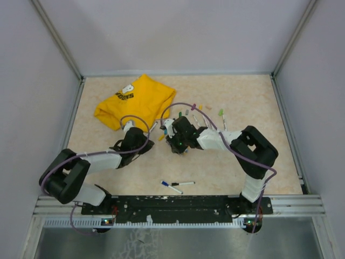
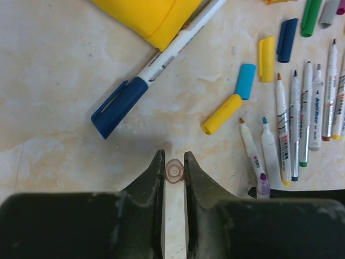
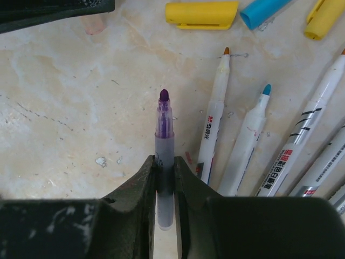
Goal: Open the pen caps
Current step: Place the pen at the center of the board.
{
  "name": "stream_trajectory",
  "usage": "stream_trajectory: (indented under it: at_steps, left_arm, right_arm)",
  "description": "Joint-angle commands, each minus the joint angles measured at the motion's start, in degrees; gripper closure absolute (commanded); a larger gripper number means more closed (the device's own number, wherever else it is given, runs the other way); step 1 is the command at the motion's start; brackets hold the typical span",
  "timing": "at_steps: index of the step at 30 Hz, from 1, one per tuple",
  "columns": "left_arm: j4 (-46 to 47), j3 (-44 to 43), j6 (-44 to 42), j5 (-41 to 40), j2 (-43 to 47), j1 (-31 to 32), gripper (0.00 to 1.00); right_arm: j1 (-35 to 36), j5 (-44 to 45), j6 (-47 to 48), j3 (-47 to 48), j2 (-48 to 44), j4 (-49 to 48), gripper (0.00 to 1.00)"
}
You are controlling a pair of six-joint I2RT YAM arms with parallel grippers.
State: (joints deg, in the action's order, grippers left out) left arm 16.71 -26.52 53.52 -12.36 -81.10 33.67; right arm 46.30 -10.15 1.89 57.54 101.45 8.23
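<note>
The left end effector pinches a little pale cap. The right end effector grips an open purple pen, away from the edges of the counter

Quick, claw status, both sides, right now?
Left claw: shut on a small pale pen cap, seen end-on.
Right claw: shut on an uncapped purple-tipped pen.

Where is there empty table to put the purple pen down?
Bare table lies beyond the pen row, toward the far wall, and around the two front pens. Crowded: around the loose caps and yellow T-shirt.
</note>
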Motion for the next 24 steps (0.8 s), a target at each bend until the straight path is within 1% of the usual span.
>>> stream_trajectory:
  at_steps: [1,2,4,5,6,9,10,11,18,22,24]
  left_arm:
    - [-1.66,-1.23,0.56,-0.96,-2.15,-0.62,0.77]
    - [-1.48,-1.1,0.76,-1.06,-2.35,-0.7,0.71]
    - [-1.22,-1.06,0.87,-1.04,-2.49,-0.8,0.66]
    - [-1.16,-1.12,0.85,-1.07,-2.48,-0.85,0.65]
    - [-1.15,-1.08,0.86,-1.05,-2.41,-0.88,0.64]
    - [-1.39,-0.99,0.62,-1.24,-1.72,-0.88,0.61]
    - [-1.48,-0.94,0.4,-1.33,-1.47,-0.89,0.6]
    - [-1.69,-0.9,0.35,-1.35,-1.1,-0.89,0.6]
    - [-3.91,-0.62,-1.23,-1.09,3.68,-0.89,0.59]
    - [-4.65,0.49,-2.78,-1.19,8.22,-0.89,0.6]
    - [-4.74,1.17,-4.64,-0.75,10.88,-0.88,0.57]
  right_arm:
    - [0.1,-0.72,0.44,2.96,0.96,-0.26,0.83]
    - [0.11,-1.08,0.6,3.08,1.0,-0.04,0.83]
    - [0.1,-1.64,0.7,3.25,0.94,0.37,0.81]
    - [0.1,-1.48,0.66,3.42,0.84,0.51,0.76]
    - [0.1,-1.17,0.7,3.45,0.71,0.51,0.74]
    - [0.12,-0.83,1.12,3.46,0.03,0.8,0.73]
    - [0.11,-0.7,1.11,3.46,-0.1,0.85,0.68]
    - [0.1,-0.5,1.14,3.46,-0.34,0.84,0.66]
    - [0.1,-0.73,2.62,3.16,-3.35,1.23,0.66]
    - [0.15,-2.27,5.51,2.4,-8.0,1.99,0.66]
    - [0.12,-4.19,8.15,1.88,-10.63,2.95,0.66]
